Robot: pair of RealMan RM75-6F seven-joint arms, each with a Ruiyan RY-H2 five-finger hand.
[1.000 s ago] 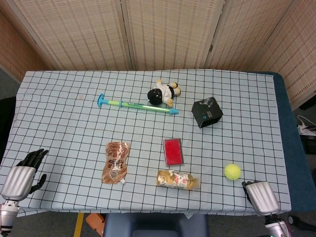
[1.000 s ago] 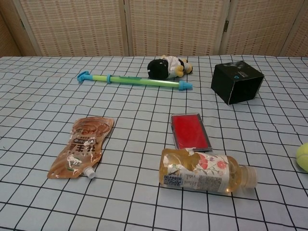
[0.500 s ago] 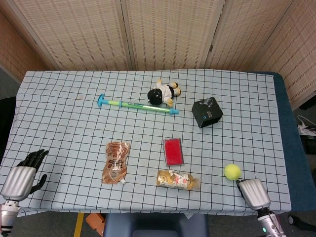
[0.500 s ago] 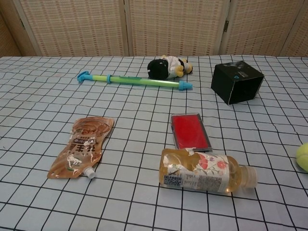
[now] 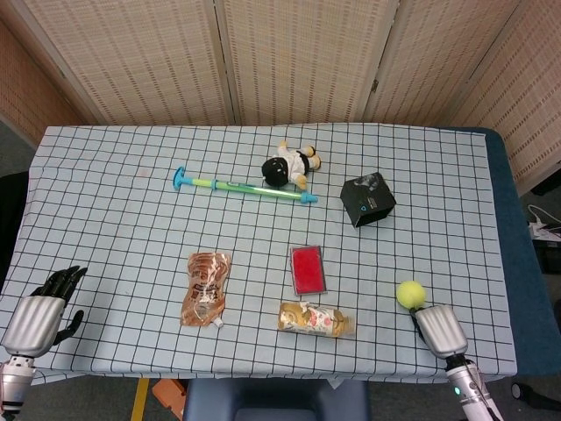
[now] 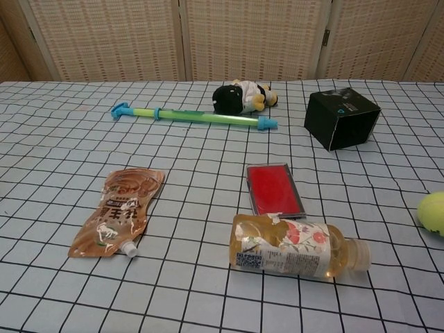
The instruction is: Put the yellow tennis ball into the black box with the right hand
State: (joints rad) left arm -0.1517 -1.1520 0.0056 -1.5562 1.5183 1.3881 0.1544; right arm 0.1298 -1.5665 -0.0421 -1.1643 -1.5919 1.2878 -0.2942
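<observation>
The yellow tennis ball (image 5: pixel 410 294) lies near the table's front right and shows at the right edge of the chest view (image 6: pixel 431 211). My right hand (image 5: pixel 441 329) is right in front of it at the table's front edge. Its front end reaches the ball, and its fingers are hidden under the silver back of the hand. The black box (image 5: pixel 368 200) stands farther back, well beyond the ball, and also shows in the chest view (image 6: pixel 341 118). My left hand (image 5: pixel 39 314) rests at the front left corner, dark fingers apart, holding nothing.
A drink bottle (image 5: pixel 316 320) lies left of the ball, with a red case (image 5: pixel 308 269) behind it. A brown pouch (image 5: pixel 206 288) lies front centre. A green and blue stick (image 5: pixel 245 187) and a plush toy (image 5: pixel 289 164) lie at the back.
My right hand has moved left and forward up to the ball. The ball has shifted a little away from the table's front edge. The left hand has not moved.
</observation>
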